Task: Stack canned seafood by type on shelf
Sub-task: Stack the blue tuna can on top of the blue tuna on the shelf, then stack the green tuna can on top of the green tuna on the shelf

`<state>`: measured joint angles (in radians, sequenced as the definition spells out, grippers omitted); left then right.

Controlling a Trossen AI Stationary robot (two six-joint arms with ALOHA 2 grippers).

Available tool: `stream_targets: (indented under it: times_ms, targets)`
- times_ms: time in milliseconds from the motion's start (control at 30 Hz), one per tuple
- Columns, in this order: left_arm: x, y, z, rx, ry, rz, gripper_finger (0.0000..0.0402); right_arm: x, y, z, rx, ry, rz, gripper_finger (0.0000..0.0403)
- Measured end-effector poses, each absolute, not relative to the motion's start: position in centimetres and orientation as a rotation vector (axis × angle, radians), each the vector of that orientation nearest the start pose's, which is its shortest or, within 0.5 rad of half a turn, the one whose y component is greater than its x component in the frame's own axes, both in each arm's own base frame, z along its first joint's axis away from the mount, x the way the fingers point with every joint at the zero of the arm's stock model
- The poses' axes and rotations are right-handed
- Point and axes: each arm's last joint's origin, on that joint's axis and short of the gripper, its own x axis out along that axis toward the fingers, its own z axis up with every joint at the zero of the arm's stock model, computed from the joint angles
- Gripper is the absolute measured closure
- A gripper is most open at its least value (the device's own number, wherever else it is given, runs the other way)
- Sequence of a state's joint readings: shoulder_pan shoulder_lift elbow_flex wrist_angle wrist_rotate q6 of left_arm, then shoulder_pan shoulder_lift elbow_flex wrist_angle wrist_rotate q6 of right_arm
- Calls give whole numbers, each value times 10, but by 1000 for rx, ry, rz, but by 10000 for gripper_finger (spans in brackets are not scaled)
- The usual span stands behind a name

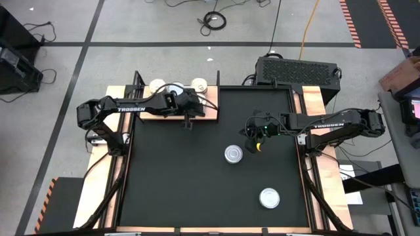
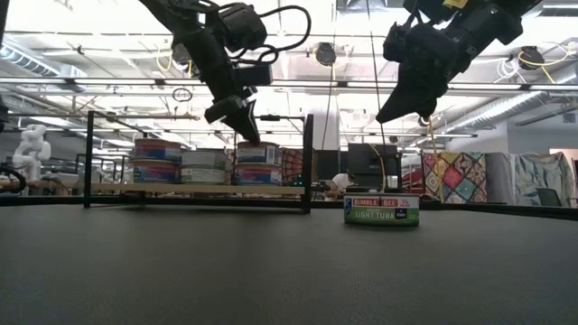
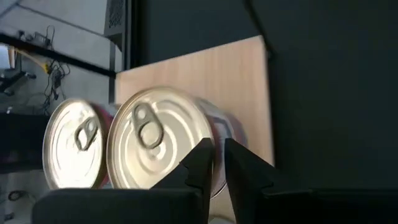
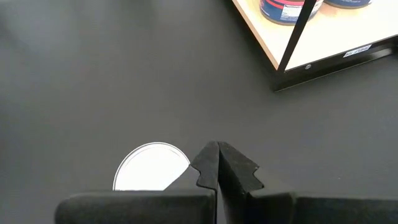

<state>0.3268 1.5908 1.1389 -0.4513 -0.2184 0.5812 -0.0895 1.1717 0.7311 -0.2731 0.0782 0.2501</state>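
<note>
We are working over the shelf [image 1: 147, 113] with the left gripper [image 3: 216, 163], its fingers standing a narrow slit apart just above the rim of a gold-topped tin [image 3: 160, 144]; they are not clamping it. That tin is sitting on the stacks [image 2: 206, 162] at the shelf's near end, beside another tabbed tin [image 3: 76, 142]. The right gripper [image 4: 217, 163] is hanging pinched closed and empty over the mat [image 1: 190, 177], above a loose tin [image 1: 233, 154]; another tin [image 1: 269, 197] is lying well apart, nearer the front.

We are judging these tins stiff, fairly heavy for their size, and slick on their metal walls. Fingers should be straddling the full width and pressing on the side wall, since the pull tab gives no hold and a shallow pinch could be slipping.
</note>
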Motion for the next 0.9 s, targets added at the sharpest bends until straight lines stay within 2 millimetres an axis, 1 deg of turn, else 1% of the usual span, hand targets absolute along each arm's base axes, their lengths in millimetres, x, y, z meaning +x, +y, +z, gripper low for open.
stream_targets:
  times_ms: [167, 333, 467, 533, 667, 700, 833, 900]
  targets:
    - [313, 100, 245, 500, 1005, 206, 322, 236, -23, 233, 243, 691, -249, 403]
    - [314, 87, 252, 555, 989, 243, 278, 236, -23, 233, 243, 692, -249, 403]
    - [316, 71, 256, 557, 969, 228, 251, 236, -23, 233, 251, 692, -251, 403]
    - [318, 59, 255, 519, 936, 144, 245, 237, -22, 233, 255, 692, -247, 403]
    - [326, 30, 253, 439, 834, -153, 244, 237, -16, 233, 247, 695, -223, 403]
    - [331, 23, 251, 447, 803, -203, 244, 237, -14, 233, 245, 695, -216, 403]
    - [349, -3, 240, 532, 721, -283, 244, 237, -8, 233, 246, 698, -194, 403]
    - [358, -14, 229, 602, 700, -333, 244, 237, -3, 233, 257, 698, -185, 403]
